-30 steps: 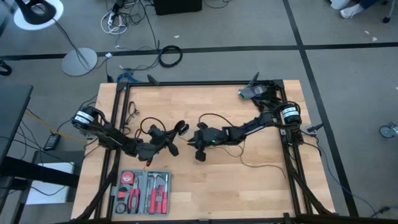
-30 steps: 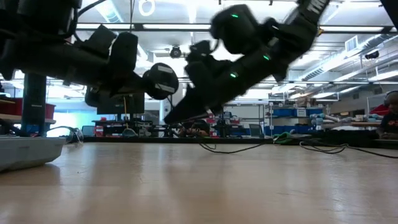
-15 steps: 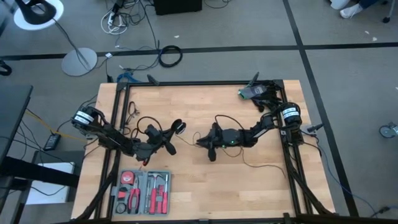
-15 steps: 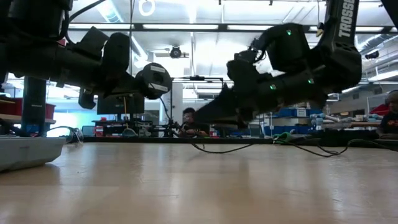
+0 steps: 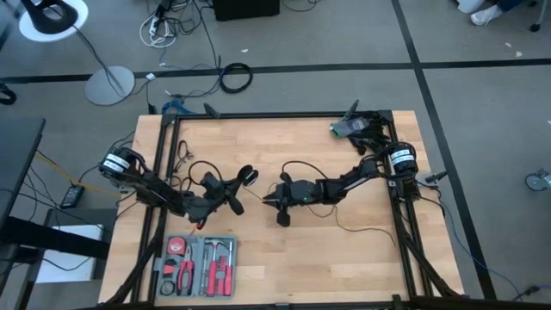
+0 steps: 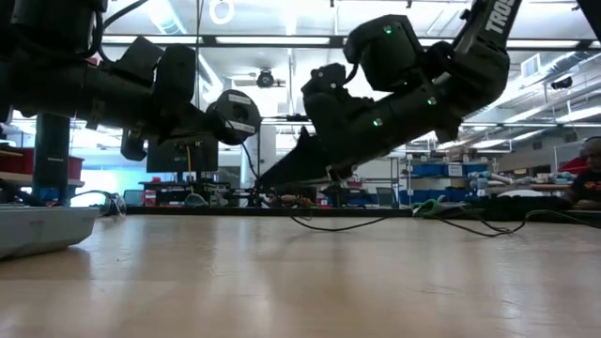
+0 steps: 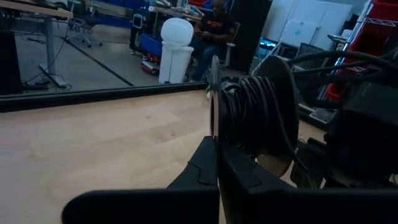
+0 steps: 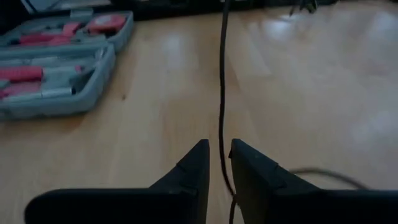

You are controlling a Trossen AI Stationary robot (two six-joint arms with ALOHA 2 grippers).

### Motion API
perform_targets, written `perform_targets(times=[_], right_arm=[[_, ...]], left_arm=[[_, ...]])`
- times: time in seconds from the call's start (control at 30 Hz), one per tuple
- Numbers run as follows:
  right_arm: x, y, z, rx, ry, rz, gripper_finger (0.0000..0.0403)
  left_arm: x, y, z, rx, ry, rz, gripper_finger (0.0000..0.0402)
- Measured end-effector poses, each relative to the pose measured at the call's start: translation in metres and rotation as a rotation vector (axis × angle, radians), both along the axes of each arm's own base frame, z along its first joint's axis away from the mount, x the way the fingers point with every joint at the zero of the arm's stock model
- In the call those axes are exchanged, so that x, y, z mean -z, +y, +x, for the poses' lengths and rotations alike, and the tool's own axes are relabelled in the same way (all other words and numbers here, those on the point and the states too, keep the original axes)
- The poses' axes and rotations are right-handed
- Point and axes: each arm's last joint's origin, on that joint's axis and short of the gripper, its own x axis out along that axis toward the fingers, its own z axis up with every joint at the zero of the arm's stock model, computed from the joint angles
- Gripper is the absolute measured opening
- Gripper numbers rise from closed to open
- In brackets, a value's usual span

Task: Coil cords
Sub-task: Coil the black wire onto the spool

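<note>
Black cord point(image 8: 222, 81), grey toolkit point(image 8: 56, 62), pale wooden table point(image 5: 344, 250).

A grey tool case point(image 5: 196, 265) lies open on the wooden table point(image 5: 344, 258).

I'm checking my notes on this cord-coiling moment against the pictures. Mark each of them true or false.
1. The left gripper is shut on a spool wound with black cord. True.
2. The right gripper stands wide open, with nothing between its fingers. False: its fingers are nearly closed, with the black cord running between them.
3. A tool case lies open near the table's front edge on the left arm's side. True.
4. The spool rests flat on the table. False: the low view shows it held above the wood.
</note>
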Motion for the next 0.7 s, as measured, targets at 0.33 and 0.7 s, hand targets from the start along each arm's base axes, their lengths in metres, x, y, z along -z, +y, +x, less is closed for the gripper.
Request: perform_targets(times=[0.33,0.7], right_arm=[[0.004,-0.004,-0.001,0.012,0.051,0.023,0.0030],[0.019,0.004,0.015,-0.027,0.104,0.053,0.0001]], left_arm=[[-0.003,0.000,0.000,0.001,-0.017,0.008,0.0000],[-0.014,-0.005,0.009,0.093,-0.027,0.058,0.0000]])
